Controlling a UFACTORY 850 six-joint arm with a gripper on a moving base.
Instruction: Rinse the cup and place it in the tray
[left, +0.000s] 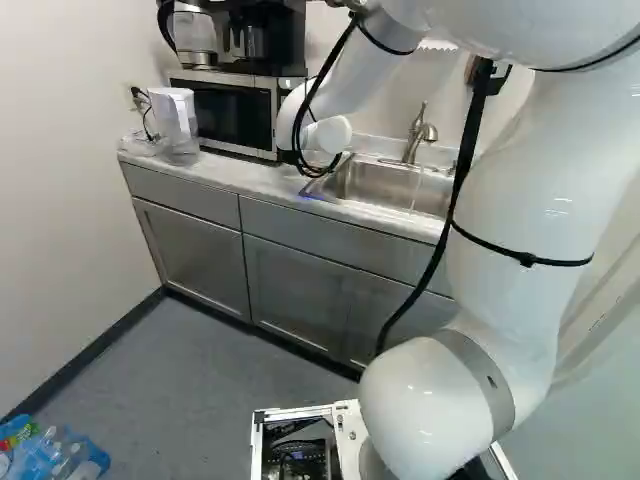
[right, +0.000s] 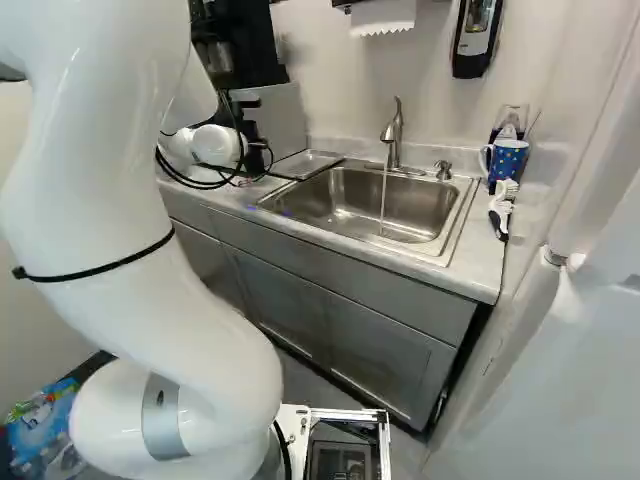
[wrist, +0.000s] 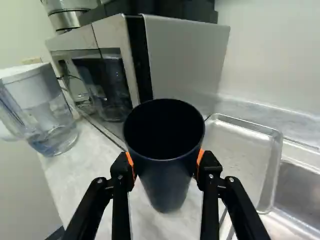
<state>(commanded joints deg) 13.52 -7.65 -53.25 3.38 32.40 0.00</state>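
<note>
Cup (wrist: 169, 180), dark & tall, sat btwn the two fingers of the pincer (wrist: 166, 162), orange pads (wrist: 131, 165) pressed on it from opp. sides, so the grip was closed on it, up nr the rim. Long axis looked approx. upright, mouth up & facing back toward the wrist, base down over the bench (wrist: 82, 180); couldn't tell if the base touched the top or hung just clear.

Key relation: tray (wrist: 240, 150) lay flat just beside the cup, on the sink side, w/ the sink (right: 405, 205) next to it on the far side from the cup. So tray was btwn cup & sink. Microwave (wrist: 185, 60) stood close ahead of the cup; clear pitcher (wrist: 42, 112) was off on the side away from the tray. Only one arm, so no q. of which was nearer.

Tap (right: 392, 150) was running, thin stream of water (right: 383, 205) falling into the basin, no cup under it. Rinse prob. came first, though couldn't tell if the cup was wet. That'd need a lift, then a sideways carry over the tray to the stream, mouth up to catch water, then a tip to empty. Risks: base clipping the tray's raised edge if carried low, or wet walls slipping in the pads.
</note>
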